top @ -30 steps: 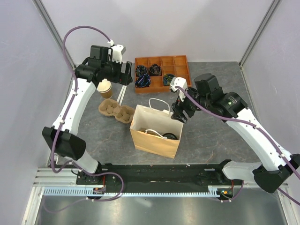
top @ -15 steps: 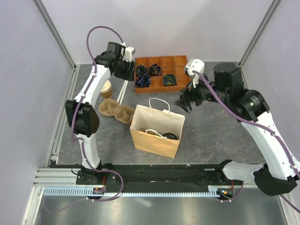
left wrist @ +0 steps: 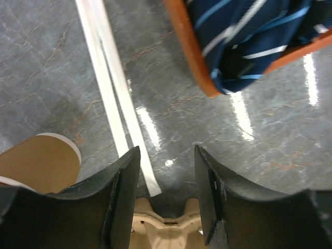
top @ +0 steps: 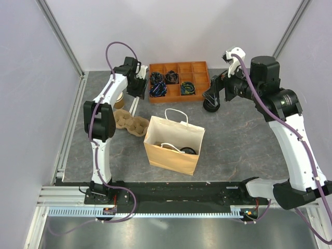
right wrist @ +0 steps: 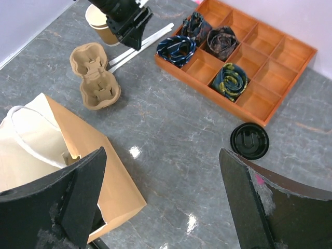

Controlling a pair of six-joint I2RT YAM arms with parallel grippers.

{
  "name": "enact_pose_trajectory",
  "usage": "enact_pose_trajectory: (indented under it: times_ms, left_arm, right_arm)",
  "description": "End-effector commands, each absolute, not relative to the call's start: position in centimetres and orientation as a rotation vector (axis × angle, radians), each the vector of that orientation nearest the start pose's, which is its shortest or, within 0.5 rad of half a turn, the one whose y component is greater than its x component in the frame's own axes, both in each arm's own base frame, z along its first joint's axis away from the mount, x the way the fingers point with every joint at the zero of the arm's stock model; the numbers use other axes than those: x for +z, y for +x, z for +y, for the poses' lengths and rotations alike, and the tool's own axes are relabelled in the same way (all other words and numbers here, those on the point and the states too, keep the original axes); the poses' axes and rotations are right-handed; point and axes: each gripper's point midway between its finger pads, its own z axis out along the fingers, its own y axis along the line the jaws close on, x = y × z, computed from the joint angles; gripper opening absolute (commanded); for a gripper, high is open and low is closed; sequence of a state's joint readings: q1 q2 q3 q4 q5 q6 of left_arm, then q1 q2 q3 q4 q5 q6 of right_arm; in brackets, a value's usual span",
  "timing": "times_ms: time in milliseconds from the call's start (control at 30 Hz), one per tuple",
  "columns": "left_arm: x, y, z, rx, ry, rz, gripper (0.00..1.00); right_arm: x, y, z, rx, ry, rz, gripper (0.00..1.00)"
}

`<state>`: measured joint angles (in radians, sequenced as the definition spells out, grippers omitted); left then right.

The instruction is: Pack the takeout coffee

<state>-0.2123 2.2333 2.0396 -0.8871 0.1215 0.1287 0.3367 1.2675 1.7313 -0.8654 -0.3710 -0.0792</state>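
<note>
A round black lid (top: pixel 190 150) shows inside the open brown paper bag (top: pixel 171 155), at its right side. It appears to be the takeout coffee, and its cup is hidden by the bag wall. My left gripper (top: pixel 139 85) hangs over two white strips between the lidless tan cup (top: pixel 118 98) and the orange tray (top: pixel 203 70). In the left wrist view that gripper (left wrist: pixel 166 150) is partly open with nothing between its fingers, and the cup (left wrist: pixel 41 161) sits to its left. My right gripper (top: pixel 217 92) is high at the back right. Seen from its own wrist, this gripper (right wrist: pixel 162 155) is wide open and holds nothing.
A loose black lid (right wrist: pixel 250 140) lies near the orange tray (right wrist: pixel 306 52), which holds rolled ties. A pulp cup carrier (top: pixel 128 122) lies left of the bag. Two white strips (left wrist: pixel 111 83) lie beside the lidless cup (right wrist: pixel 101 23). The bag (right wrist: pixel 104 171) stands mid-table.
My right gripper lifted away from above the bag, swung to the back right and opened wide. The left arm folded upright near the tray and its jaws narrowed.
</note>
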Motion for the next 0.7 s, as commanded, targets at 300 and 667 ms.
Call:
enact_pose_trajectory:
  times_ms: [300,667]
  left_arm:
    - [7.5,52.5,-10.2,-0.143,0.514,2.580,0.53]
    - [5.3,52.6,-10.4,-0.161,0.549,2.604,0.48]
  right_arm:
    - [40.9,30.7,17.3,0.612,-0.606,1.852,0.98]
    - [40.1,31.2,17.4,0.617,-0.609,1.873,0.98]
